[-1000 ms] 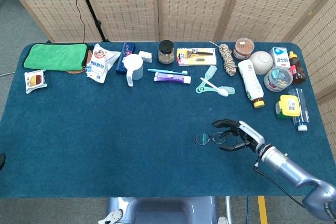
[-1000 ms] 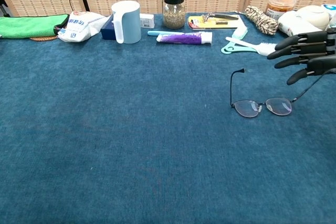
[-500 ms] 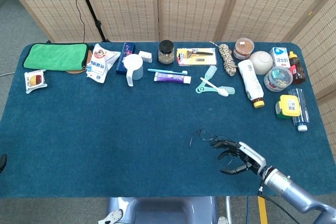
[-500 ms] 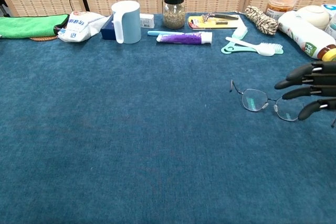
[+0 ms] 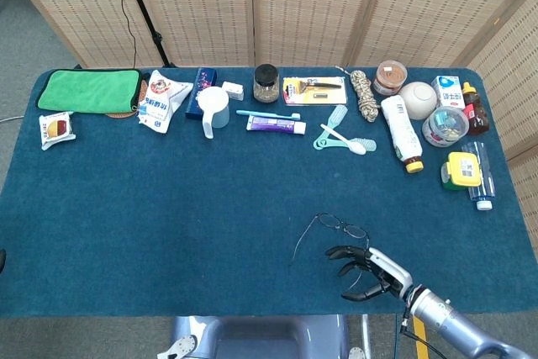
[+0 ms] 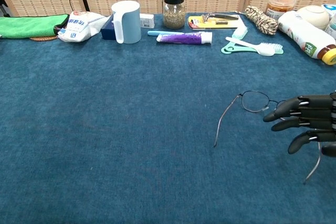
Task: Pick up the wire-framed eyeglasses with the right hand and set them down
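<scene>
The table cloth is dark blue, the towel green, the hand black, the screens beige woven.

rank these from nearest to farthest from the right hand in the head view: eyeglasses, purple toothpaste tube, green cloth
From the right hand:
1. Eyeglasses, just ahead of the fingers near the table's front edge.
2. Purple toothpaste tube, in the back row, middle.
3. Green cloth, at the far back left corner.
</scene>
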Tool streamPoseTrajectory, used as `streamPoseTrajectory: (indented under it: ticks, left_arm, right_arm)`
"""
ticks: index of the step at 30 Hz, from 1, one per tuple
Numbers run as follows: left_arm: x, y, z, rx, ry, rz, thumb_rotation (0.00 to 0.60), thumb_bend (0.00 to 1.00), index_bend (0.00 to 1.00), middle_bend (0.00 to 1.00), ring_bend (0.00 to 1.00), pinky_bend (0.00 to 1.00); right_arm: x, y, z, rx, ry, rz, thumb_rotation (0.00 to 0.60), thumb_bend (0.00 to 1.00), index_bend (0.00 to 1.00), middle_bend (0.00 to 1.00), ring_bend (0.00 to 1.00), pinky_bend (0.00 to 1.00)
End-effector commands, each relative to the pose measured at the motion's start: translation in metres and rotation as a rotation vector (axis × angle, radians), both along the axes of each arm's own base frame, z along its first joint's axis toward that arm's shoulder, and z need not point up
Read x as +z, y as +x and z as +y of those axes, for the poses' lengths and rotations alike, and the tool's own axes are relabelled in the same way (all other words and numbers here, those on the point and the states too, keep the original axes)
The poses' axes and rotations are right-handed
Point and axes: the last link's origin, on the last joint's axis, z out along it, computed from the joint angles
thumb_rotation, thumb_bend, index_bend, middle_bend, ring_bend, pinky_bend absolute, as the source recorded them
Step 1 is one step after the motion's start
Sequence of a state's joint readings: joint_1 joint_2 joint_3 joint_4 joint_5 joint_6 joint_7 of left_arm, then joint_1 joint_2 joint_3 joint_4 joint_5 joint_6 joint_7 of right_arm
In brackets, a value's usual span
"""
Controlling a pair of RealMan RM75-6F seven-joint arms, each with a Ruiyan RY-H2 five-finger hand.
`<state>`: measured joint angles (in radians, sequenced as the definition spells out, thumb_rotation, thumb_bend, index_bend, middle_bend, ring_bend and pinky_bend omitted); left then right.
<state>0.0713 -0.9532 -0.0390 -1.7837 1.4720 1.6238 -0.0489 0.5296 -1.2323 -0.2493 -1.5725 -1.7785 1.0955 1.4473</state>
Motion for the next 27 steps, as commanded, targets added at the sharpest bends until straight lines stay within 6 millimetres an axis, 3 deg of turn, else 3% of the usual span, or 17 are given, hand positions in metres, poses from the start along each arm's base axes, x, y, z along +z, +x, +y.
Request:
streamPoseTrajectory:
  ticks: [1, 6, 12, 20, 27]
  left_arm:
    - [0.0, -0.001, -0.001, 0.002, -0.001, -0.002, 0.541, 0.37, 0.1, 0.0, 0.0, 0.0]
    - [0.002, -0.003, -0.002, -0.001, 0.005, -0.003, 0.538, 0.37, 0.1, 0.0, 0.0, 0.0]
    - [0.004, -0.005, -0.004, 0.001, 0.013, -0.004, 0.539, 0.37, 0.1, 0.0, 0.0, 0.0]
    - [0.006, -0.005, -0.004, -0.003, 0.019, -0.002, 0.541, 0.37, 0.1, 0.0, 0.0, 0.0]
    - [0.006, -0.003, -0.002, -0.011, 0.019, 0.0, 0.541, 0.37, 0.1, 0.0, 0.0, 0.0]
  right_arm:
    - [-0.004, 0.001, 0.003, 0.002, 0.007, 0.007, 0.6, 0.19, 0.3, 0.21, 0.19, 0.31]
    - [-0.007, 0.005, 0.006, 0.027, 0.0, 0.013, 0.6, 0.19, 0.3, 0.21, 0.19, 0.3]
    - [0.009, 0.011, -0.005, 0.104, -0.071, 0.072, 0.6, 0.19, 0.27, 0.18, 0.16, 0.23]
    - [0.048, 0.005, -0.041, 0.254, -0.238, 0.389, 0.6, 0.19, 0.24, 0.1, 0.04, 0.08]
    - [0.056, -0.002, -0.055, 0.296, -0.321, 0.562, 0.6, 0.19, 0.22, 0.06, 0.0, 0.02]
